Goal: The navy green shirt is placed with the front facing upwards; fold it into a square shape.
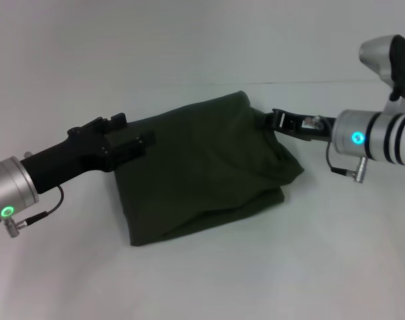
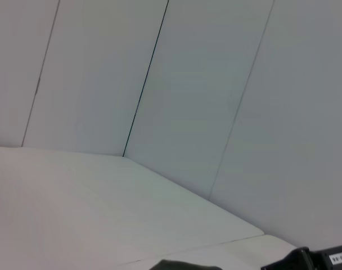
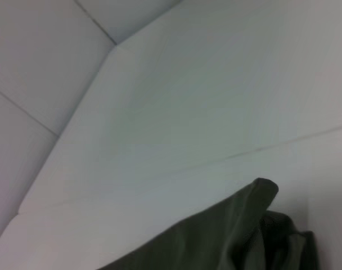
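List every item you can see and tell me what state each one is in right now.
navy green shirt: folded into a rough, rumpled block, far edge lifted off the table, lettering not showing.
left gripper: at the shirt's left edge.
right gripper: at the shirt's upper right corner.
white table: flat, carrying the shirt.

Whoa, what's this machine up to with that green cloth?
A two-armed robot is folding a dark green shirt on a white table. Its left gripper is at the shirt's left edge and its right gripper at the right edge, both at the far side. The shirt is already folded into a compact, roughly square bundle, with the far part lifted off the table.
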You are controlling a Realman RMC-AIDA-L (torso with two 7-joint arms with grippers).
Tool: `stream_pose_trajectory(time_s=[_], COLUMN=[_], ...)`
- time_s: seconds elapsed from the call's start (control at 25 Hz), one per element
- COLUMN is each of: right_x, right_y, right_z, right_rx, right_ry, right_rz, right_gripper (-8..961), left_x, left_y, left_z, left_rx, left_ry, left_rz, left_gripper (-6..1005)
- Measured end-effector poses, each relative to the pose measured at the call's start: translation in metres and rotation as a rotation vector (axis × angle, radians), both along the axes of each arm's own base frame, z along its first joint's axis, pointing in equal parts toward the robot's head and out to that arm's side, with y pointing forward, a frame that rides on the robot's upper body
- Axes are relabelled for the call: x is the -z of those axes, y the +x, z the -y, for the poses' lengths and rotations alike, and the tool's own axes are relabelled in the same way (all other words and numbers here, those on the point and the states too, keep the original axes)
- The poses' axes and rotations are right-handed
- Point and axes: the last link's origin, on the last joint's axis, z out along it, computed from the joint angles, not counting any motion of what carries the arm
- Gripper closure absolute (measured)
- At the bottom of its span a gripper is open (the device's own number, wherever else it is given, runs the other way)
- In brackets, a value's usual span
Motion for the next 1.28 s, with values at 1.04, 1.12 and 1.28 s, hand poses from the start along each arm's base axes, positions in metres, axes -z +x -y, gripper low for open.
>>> stream_pose_trajectory(time_s=[1.04, 1.12, 1.28], right_x=[-0.059, -0.062, -0.067], right_y=[0.048, 0.046, 0.044], right_z=[0.028, 0.034, 0.043], right_rx=[-0.018, -0.046, -0.081], right_ry=[-0.039, -0.087, -0.151], right_rz=[-0.035, -0.053, -0.082], right_gripper=[550, 453, 307], left_x=[0.001, 0.001, 0.002], left_y=[0.002, 0.002, 0.001], left_z=[-0.019, -0.019, -0.019], left_rx=[-0.076, -0.078, -0.08], left_ry=[0.044, 0.045, 0.044], left_rz=[-0.016, -0.015, -0.014], left_gripper=[156, 156, 156])
